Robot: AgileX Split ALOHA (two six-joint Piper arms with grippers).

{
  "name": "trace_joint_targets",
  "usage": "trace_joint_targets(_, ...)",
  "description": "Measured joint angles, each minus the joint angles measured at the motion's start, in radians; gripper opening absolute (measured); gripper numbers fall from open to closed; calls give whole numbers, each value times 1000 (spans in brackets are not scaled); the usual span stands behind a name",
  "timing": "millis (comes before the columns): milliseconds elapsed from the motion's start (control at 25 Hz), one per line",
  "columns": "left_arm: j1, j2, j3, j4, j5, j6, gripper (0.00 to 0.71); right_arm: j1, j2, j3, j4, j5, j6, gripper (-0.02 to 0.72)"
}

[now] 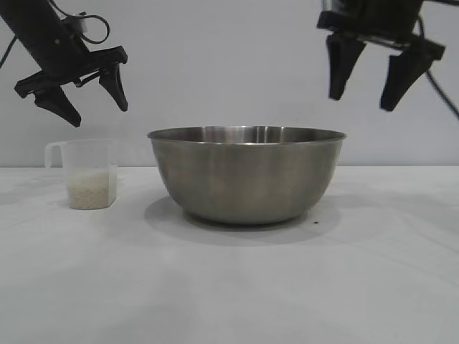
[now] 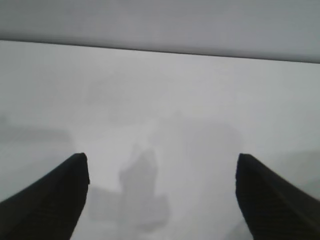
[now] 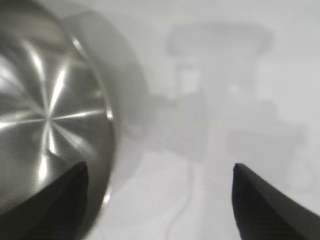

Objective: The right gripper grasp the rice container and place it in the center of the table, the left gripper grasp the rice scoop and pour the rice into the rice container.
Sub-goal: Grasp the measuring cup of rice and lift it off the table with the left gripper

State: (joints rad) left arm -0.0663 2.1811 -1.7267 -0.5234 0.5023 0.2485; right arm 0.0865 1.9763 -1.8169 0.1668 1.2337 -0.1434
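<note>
Brushed steel bowl [image 1: 246, 175], translucent plastic cup [image 1: 87, 172]

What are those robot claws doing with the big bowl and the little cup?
Right now nothing is being held. The steel bowl sits in the middle of the white table, and it looks empty inside. The right hand hangs open in the air above the bowl's right side. The left hand hovers open over the little plastic cup, which stands left of the bowl with the rice in its bottom. Nothing is poured yet.

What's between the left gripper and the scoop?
Nothing visible. The left gripper hangs with open jaws in clear air above the scoop, which stands apart from the bowl.
</note>
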Motion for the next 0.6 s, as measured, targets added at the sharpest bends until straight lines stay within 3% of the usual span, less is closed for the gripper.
trace_joint_targets(160, 0, 0, 0, 0, 11, 0, 534, -31, -102, 97, -46, 0, 4, 529)
trace_joint_targets(600, 0, 0, 0, 0, 13, 0, 534, -69, -526, 497, -75, 7, 61, 529)
